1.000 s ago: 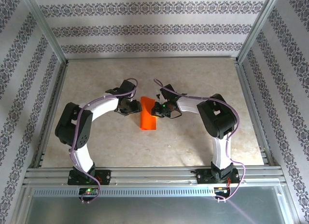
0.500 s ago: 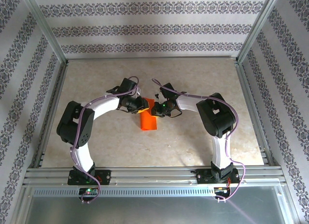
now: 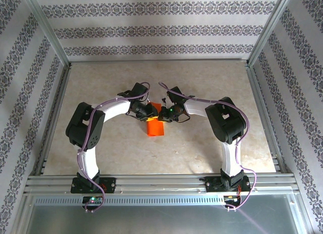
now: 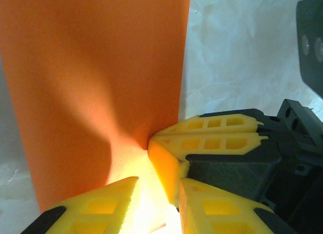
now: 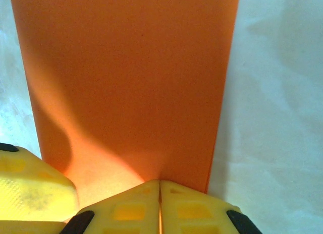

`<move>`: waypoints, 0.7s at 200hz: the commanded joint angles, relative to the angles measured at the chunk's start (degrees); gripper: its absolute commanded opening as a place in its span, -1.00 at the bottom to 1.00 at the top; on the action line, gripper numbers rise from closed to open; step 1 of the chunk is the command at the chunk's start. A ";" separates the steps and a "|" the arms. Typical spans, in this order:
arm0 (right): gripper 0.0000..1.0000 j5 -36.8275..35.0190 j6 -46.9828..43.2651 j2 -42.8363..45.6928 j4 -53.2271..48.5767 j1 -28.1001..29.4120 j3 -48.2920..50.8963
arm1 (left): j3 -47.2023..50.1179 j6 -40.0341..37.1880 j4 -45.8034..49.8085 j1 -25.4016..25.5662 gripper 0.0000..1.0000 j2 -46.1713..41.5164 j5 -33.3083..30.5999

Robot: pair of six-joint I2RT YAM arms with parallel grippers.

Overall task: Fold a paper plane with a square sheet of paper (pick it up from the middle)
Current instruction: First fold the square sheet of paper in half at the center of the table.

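A beige, marbled table [image 3: 202,82] spreads across the middle of the top view, its pale surface mottled with faint veins. Striped wallpaper with dark floral bands covers the back wall [image 3: 161,30] beyond the table and the side walls to its left [image 3: 20,67] and right [image 3: 303,77]. Two aluminium posts [image 3: 46,28] [image 3: 271,27] rise slanting from the table's far corners. A ribbed metal rail [image 3: 161,182] runs along its near edge, a perforated strip [image 3: 161,199] just nearer.

marbled beige table [image 3: 202,153], orange paper [image 3: 155,128] on it
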State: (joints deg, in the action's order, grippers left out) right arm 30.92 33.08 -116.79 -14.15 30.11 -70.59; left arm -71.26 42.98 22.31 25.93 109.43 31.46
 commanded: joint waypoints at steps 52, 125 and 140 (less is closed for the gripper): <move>-0.81 -7.58 0.47 -4.49 -9.31 -0.58 1.77 | -3.44 -3.16 8.05 1.24 -0.54 3.42 -5.73; -0.81 -8.54 0.33 -5.02 -10.16 -0.58 1.80 | -2.20 -4.86 9.95 0.94 -0.60 3.78 -9.32; -0.81 -9.35 0.10 -5.09 -11.08 -0.58 1.59 | -1.25 -5.34 9.44 0.25 -0.60 3.69 -8.11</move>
State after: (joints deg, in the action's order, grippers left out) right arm 30.59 33.21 -117.05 -15.09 30.11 -71.16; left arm -73.54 39.66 29.10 26.63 112.99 24.53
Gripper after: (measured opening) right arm 0.097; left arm 0.198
